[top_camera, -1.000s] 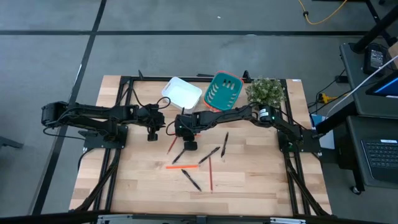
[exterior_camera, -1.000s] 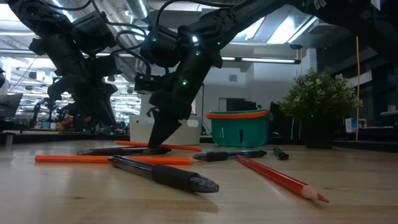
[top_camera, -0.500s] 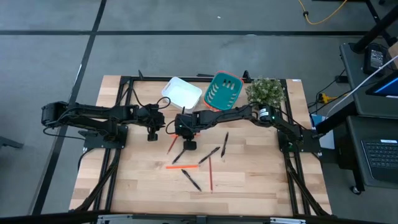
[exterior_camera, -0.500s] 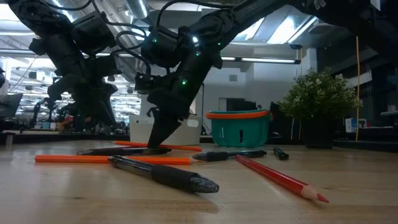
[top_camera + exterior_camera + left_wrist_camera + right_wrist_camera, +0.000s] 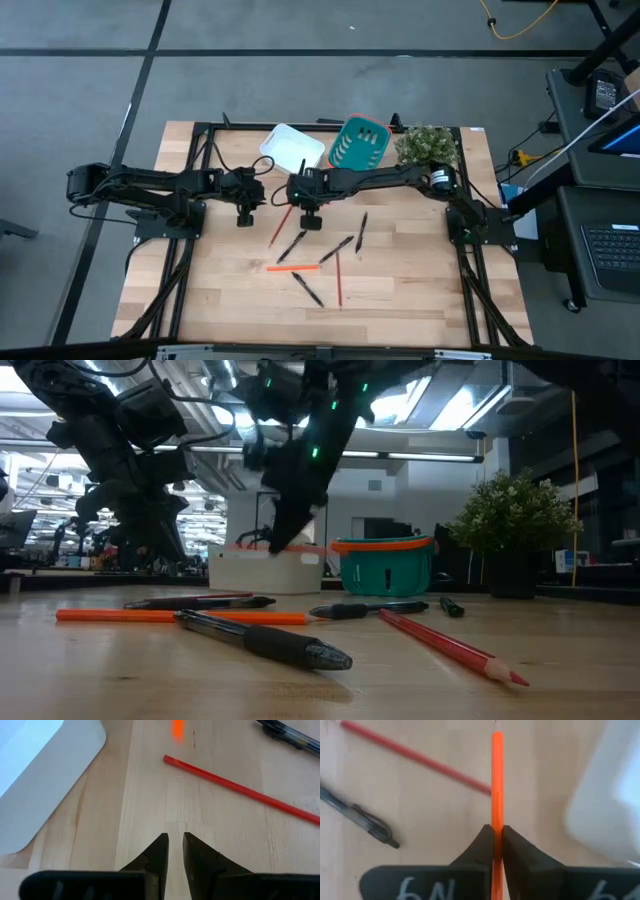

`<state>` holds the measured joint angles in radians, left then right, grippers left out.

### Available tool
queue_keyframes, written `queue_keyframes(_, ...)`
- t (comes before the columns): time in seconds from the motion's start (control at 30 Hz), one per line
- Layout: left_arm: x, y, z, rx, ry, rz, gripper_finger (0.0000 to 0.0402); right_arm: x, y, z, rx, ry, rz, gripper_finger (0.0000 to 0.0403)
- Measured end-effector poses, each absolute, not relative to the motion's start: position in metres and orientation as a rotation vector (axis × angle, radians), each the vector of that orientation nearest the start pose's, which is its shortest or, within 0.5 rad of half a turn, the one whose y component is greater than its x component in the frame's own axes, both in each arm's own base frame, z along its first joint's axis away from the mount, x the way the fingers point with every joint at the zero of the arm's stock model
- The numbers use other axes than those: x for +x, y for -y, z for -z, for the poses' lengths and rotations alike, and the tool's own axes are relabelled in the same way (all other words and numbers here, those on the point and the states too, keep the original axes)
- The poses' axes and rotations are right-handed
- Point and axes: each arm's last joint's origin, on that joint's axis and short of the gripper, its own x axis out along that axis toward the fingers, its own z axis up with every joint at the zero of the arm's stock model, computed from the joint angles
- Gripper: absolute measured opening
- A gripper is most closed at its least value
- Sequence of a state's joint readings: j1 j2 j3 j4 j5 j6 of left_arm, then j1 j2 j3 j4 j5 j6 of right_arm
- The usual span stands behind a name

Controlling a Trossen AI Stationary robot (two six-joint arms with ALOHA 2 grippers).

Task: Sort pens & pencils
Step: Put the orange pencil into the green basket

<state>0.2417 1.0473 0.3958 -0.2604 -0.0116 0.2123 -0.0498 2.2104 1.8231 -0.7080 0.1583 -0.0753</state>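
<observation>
From above, the right gripper hangs near the front edge of the white tray, and the thin orange pencil in it barely shows against the dark arm; the left gripper waits off to the tray's left, over bare table. The remaining pens and pencils lie scattered at mid-table, with a teal basket and a small plant at the back. At table level the right gripper is raised in front of the tray, its tip blurred, so the held stick is hard to make out; a black pen and a red pencil lie in the foreground. The left wrist view shows its fingers nearly together, holding nothing, above a red pencil with the tray corner beside. The right wrist view shows the fingers clamped on an orange pencil, which runs out of the picture between them.
</observation>
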Motion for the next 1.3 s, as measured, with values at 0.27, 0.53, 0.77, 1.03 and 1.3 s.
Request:
queue_keyframes(0.27,0.173,-0.043,-0.155,0.091,-0.929,-0.138,0.0053,0.449,0.032,-0.238,-0.16,-1.086,0.299,0.0022)
queue_keyframes(0.53,0.173,-0.043,-0.155,0.089,-0.929,-0.137,0.0053,0.43,0.039,-0.267,-0.153,-1.085,0.382,0.0022)
queue_keyframes(0.77,0.168,-0.042,-0.146,0.084,-0.957,-0.132,0.0053,0.419,0.057,-0.261,-0.132,-1.177,0.469,0.0022)
queue_keyframes(1.03,0.166,-0.041,-0.143,0.067,-0.952,-0.141,0.0053,0.388,0.084,-0.263,-0.072,-1.153,0.558,0.0022)
queue_keyframes(1.3,0.167,-0.042,-0.143,0.064,-0.936,-0.146,0.0053,0.336,0.085,-0.268,-0.038,-0.835,0.554,0.0022)
